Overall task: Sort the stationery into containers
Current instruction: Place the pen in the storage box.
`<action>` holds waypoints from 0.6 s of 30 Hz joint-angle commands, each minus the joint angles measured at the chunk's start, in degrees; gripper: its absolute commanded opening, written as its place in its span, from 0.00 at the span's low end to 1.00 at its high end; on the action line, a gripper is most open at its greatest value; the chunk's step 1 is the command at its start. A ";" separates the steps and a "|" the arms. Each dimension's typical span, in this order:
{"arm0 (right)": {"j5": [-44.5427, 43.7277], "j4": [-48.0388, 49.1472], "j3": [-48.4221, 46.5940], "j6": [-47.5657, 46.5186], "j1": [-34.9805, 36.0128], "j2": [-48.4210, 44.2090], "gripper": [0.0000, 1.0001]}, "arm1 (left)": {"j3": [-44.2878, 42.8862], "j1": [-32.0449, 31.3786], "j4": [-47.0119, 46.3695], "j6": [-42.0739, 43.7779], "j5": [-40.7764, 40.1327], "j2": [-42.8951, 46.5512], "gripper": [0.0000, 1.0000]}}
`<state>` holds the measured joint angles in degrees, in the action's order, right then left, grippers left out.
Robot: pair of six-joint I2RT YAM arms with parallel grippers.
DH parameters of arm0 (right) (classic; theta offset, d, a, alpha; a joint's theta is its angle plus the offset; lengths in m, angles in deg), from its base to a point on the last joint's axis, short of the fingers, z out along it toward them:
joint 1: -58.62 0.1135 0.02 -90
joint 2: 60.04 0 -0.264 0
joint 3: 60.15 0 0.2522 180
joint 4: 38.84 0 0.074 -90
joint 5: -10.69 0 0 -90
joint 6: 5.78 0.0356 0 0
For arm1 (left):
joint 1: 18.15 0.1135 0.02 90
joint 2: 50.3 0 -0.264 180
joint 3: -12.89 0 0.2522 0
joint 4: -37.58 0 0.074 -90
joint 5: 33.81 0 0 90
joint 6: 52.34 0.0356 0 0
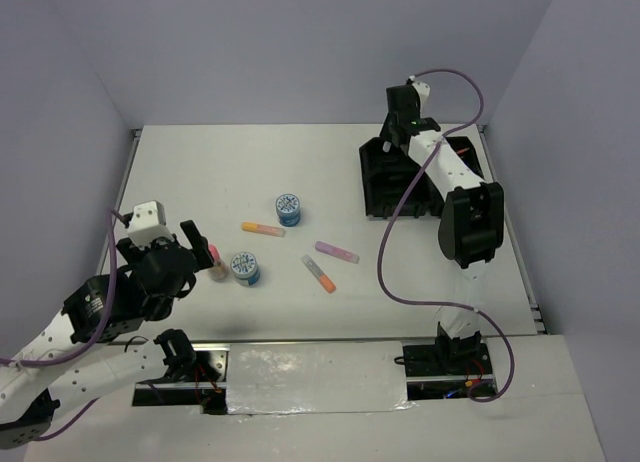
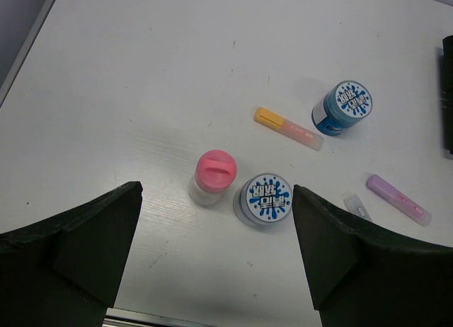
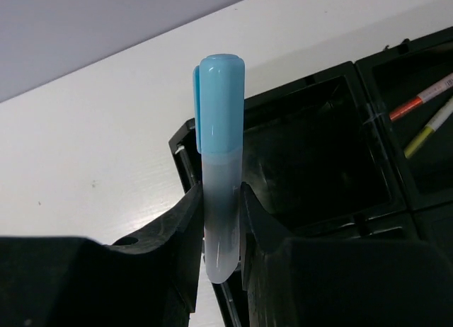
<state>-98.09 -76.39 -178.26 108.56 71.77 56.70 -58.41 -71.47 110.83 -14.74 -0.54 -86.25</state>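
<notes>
My right gripper (image 3: 221,221) is shut on a light blue pen (image 3: 221,164), held upright over the left edge of the black divided tray (image 3: 297,81). An orange pen (image 3: 425,98) and a yellow pen (image 3: 428,129) lie in a right compartment. From above, the right gripper (image 1: 388,147) hangs over the tray (image 1: 378,187). My left gripper (image 2: 216,256) is open and empty, just short of the pink-capped bottle (image 2: 214,173) and a blue tub (image 2: 265,198). On the table lie a second tub (image 2: 343,106), a yellow-capped pen (image 2: 288,127) and a purple pen (image 2: 398,199).
An orange pen (image 1: 320,274) lies between the near tub (image 1: 245,268) and the purple pen (image 1: 337,252). Walls close the table at the back and both sides. The right arm covers much of the tray from above.
</notes>
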 commanded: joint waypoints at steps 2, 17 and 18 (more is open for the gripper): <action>-3.80 0.58 -0.24 4.57 -1.46 0.24 0.04 | -0.12 0.23 -2.09 1.51 -0.22 1.14 0.99; -1.53 2.95 -0.50 8.10 -3.92 4.89 0.21 | -0.12 0.23 -1.92 1.43 -0.22 1.49 0.99; -1.26 2.87 -0.93 7.92 -4.01 5.07 0.23 | -0.12 0.23 -1.92 1.34 -0.31 1.58 0.99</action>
<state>-99.99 -75.73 -177.28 116.14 68.18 60.68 -58.41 -71.47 110.04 -14.56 -0.49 -85.35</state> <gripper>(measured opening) 0.290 0.993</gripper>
